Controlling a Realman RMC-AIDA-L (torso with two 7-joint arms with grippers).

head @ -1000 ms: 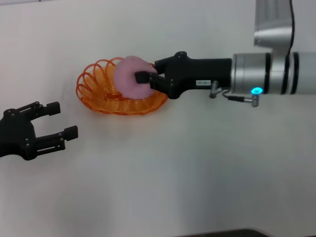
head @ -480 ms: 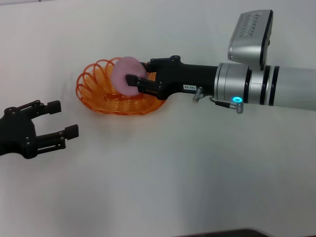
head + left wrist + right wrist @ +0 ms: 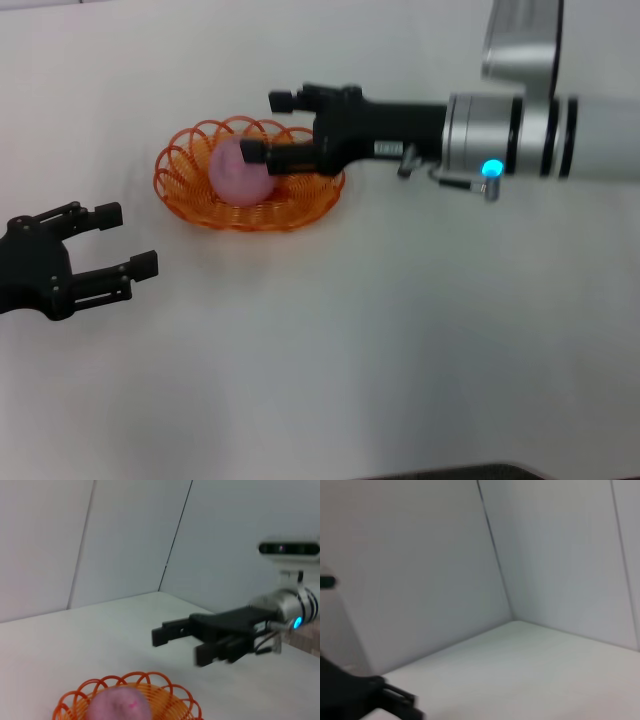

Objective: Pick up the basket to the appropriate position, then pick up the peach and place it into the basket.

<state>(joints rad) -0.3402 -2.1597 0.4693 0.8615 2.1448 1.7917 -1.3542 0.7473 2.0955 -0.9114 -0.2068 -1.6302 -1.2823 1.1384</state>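
The orange wire basket point(image 3: 178, 192) stands on the white table, left of centre in the head view. Inside it lies the pink peach point(image 3: 237, 172), resting free on the basket's floor. My right gripper point(image 3: 268, 126) hovers over the basket's right half, open, one finger just beside the peach and the other over the far rim. My left gripper point(image 3: 112, 240) is parked open near the table's left edge, apart from the basket. In the left wrist view the basket point(image 3: 172, 698) and peach point(image 3: 120, 707) show below the open right gripper point(image 3: 179, 646).
The white table point(image 3: 380, 330) stretches in front of and to the right of the basket. White walls meet in a corner behind the table point(image 3: 160, 587). The right forearm point(image 3: 520, 135) spans the upper right of the head view.
My right gripper has opened and let go of the peach, which now sits lower, inside the basket. The gripper has sunk slightly. The left arm has not moved.
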